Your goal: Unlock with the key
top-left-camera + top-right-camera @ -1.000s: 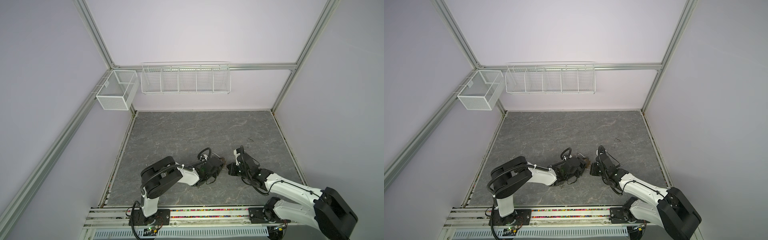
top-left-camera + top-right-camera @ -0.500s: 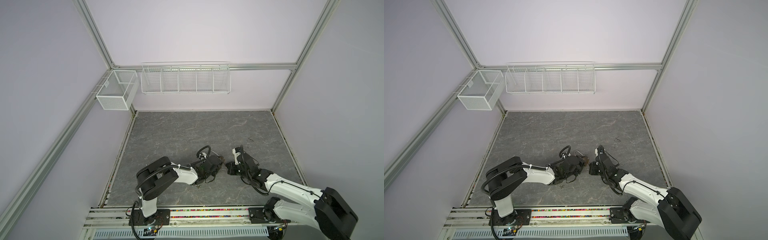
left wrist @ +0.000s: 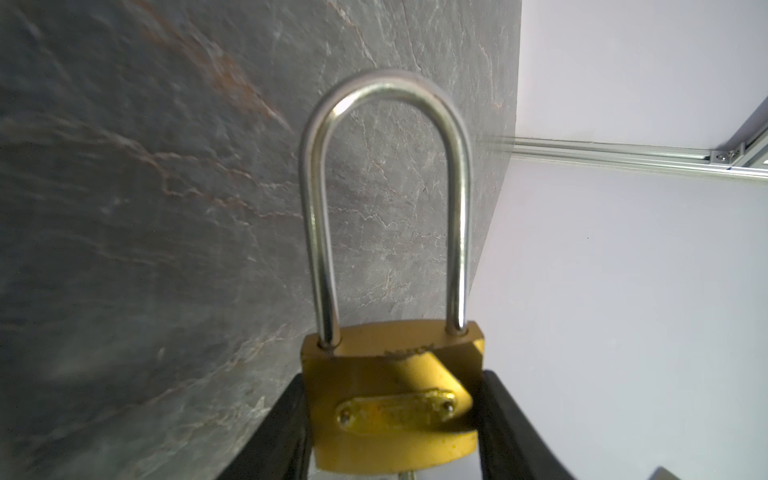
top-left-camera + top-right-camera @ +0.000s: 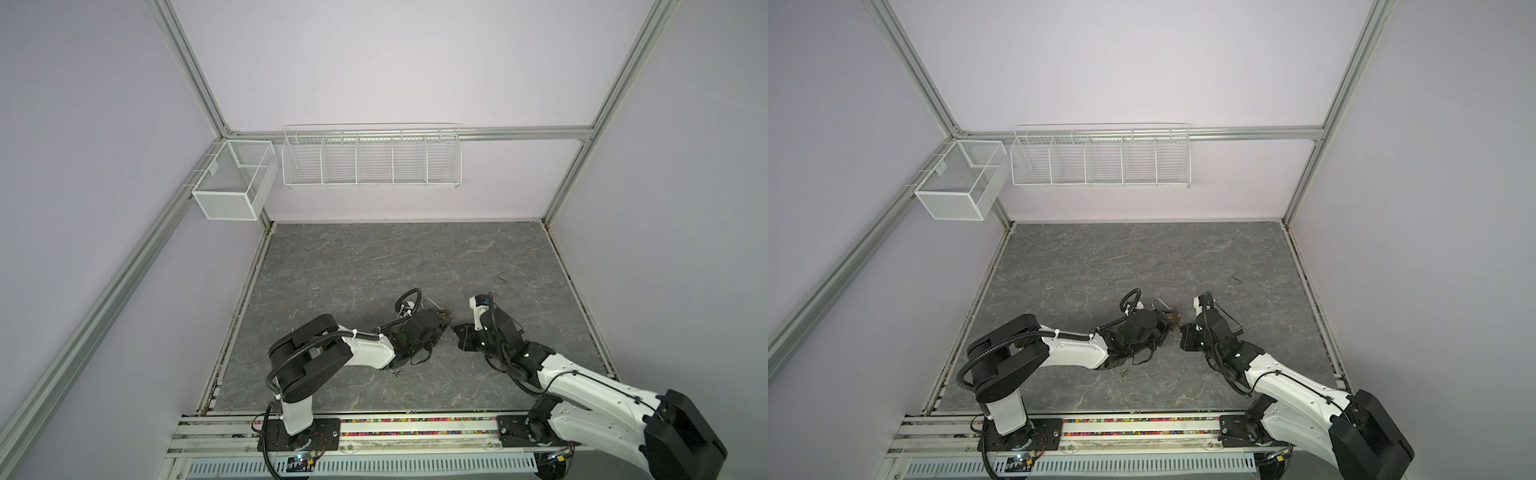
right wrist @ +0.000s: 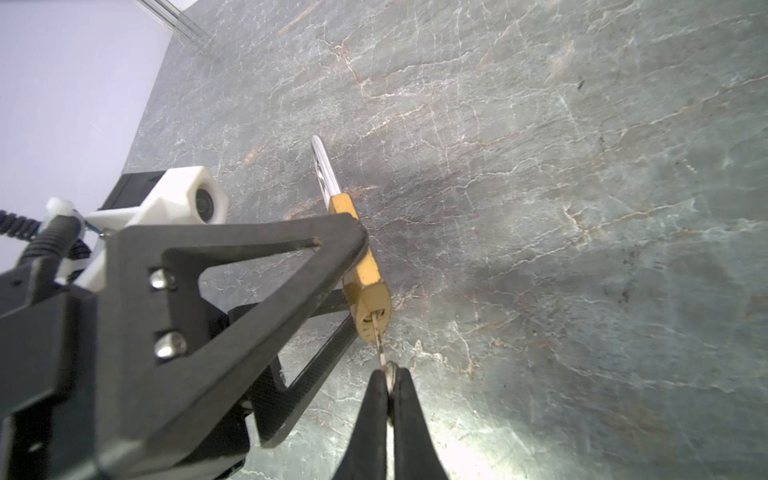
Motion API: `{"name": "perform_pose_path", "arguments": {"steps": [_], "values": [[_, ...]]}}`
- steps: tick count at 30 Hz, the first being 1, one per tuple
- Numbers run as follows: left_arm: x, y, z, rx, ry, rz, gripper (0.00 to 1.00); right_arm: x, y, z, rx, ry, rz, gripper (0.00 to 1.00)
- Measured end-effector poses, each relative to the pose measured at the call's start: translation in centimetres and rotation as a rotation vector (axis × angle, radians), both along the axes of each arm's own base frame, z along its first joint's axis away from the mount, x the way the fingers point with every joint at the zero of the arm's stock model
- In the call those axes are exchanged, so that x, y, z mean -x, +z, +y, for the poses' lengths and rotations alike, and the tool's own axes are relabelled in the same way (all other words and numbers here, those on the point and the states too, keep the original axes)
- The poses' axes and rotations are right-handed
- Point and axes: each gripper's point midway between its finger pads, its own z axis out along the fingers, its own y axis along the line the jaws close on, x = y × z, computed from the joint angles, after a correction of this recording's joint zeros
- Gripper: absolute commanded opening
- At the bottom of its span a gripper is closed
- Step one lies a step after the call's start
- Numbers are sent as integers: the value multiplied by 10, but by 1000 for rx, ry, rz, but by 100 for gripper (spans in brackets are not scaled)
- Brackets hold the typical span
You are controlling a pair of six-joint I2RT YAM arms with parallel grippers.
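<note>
A brass padlock (image 3: 395,399) with a long silver shackle (image 3: 386,187) is clamped across its body by my left gripper (image 3: 392,415). Both shackle legs sit in the body. In the right wrist view the padlock (image 5: 368,274) shows edge-on, and a thin metal key (image 5: 379,340) has its tip in the keyhole at the lock's bottom end. My right gripper (image 5: 390,378) is shut on the key's head. In both top views the left gripper (image 4: 436,323) and right gripper (image 4: 459,329) meet low over the grey floor near the front, with the padlock (image 4: 1172,321) between them.
A small metal piece (image 4: 397,372) lies on the floor under the left forearm. A white wire basket rack (image 4: 371,160) hangs on the back wall, and a mesh box (image 4: 232,183) on the left rail. A dark mark (image 4: 500,279) is on the floor behind the right arm.
The left arm's elbow has swung slightly to the left. The right gripper is in about the same place. Both grips are unchanged.
</note>
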Motion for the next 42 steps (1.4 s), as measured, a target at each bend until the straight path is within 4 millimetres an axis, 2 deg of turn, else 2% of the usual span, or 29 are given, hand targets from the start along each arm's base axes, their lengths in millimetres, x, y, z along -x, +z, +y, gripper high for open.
{"name": "perform_pose_path", "arguments": {"steps": [13,16,21,29,31,42], "values": [[-1,22,-10,62,-41,-64,0,1,19,-10,-74,-25,-73,6],[-1,25,-11,71,-42,-73,13,0,21,-11,-86,-31,-78,6],[0,25,-11,74,-47,-74,25,0,21,-12,-102,-30,-78,6],[-1,30,-14,97,-48,-87,23,-1,26,-14,-114,-39,-89,6],[-2,29,-15,100,-49,-88,30,-1,26,-14,-114,-40,-89,6],[-1,26,-16,114,-52,-90,41,-1,23,-16,-110,-44,-83,6]]}}
